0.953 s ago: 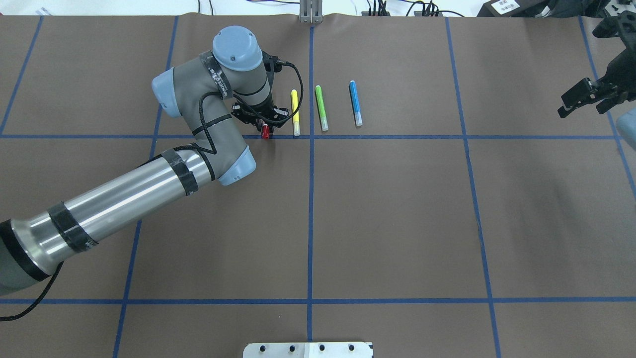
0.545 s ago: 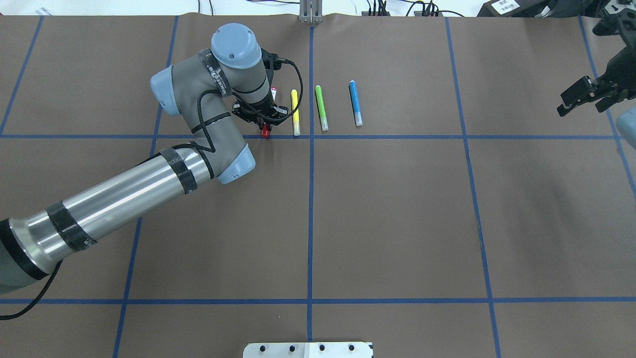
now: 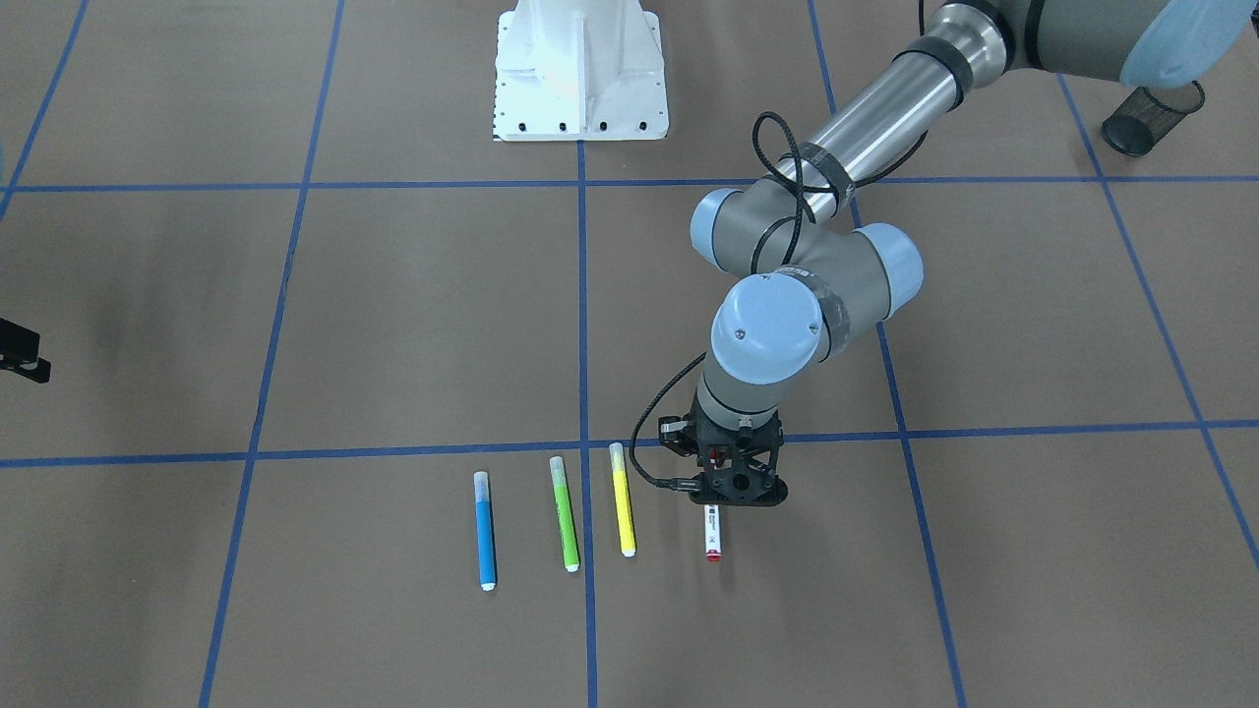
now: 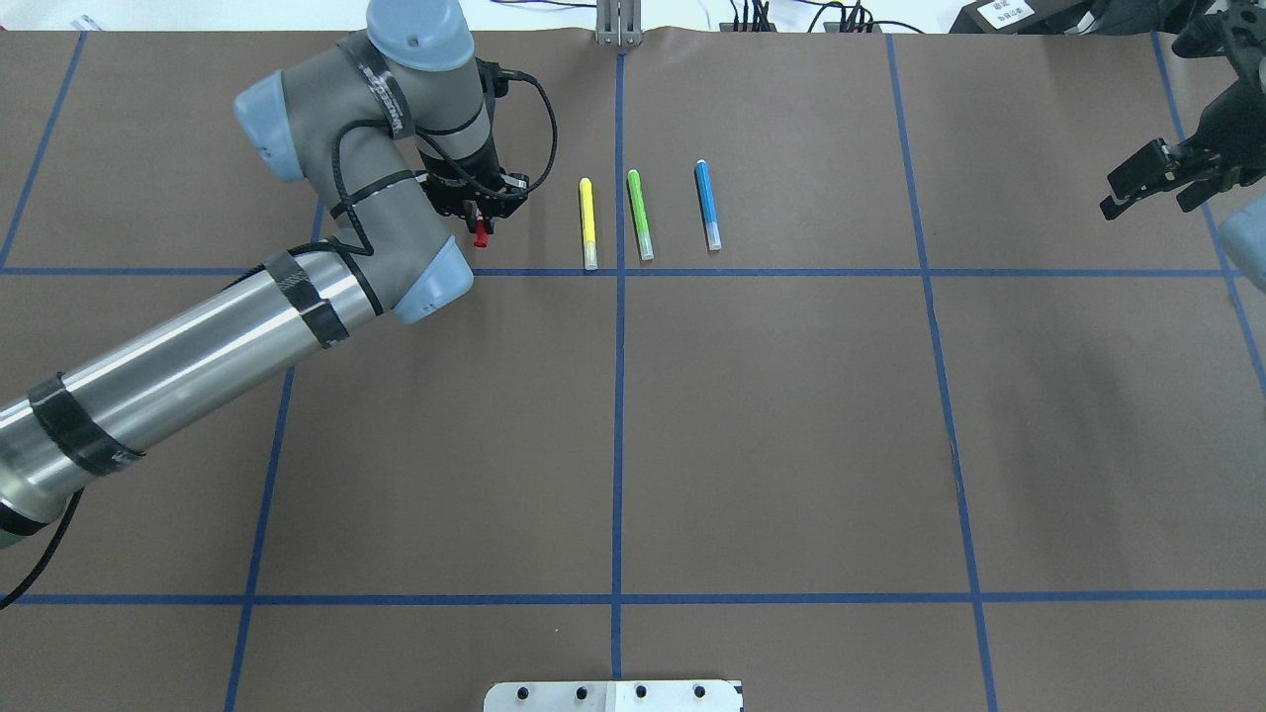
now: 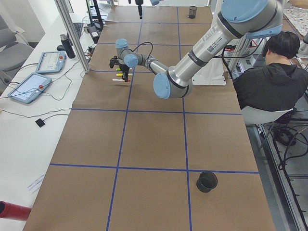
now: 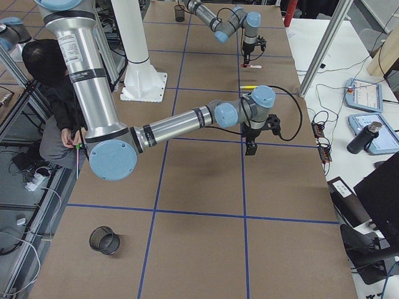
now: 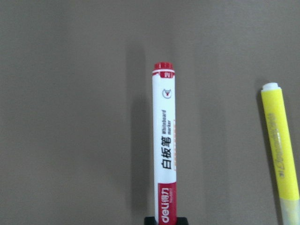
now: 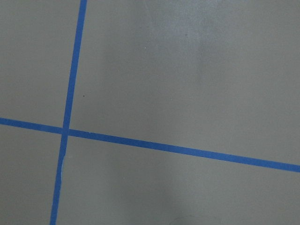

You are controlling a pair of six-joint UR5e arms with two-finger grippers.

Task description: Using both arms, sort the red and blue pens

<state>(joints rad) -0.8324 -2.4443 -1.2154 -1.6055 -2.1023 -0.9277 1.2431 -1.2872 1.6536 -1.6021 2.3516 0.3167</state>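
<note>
Now left gripper (image 4: 482, 222) pinches red marker (image 7: 164, 140) just beside yellow pen (image 4: 587, 222), to carry it off; right gripper (image 4: 1144, 201) hangs wide.

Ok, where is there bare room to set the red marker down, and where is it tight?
Widest free patch: the brown mat between the blue pen and the right gripper. Squares from the pens' tape line to the white base plate are bare too. Tight: between yellow pen, green pen and the left gripper holding the red marker.
</note>
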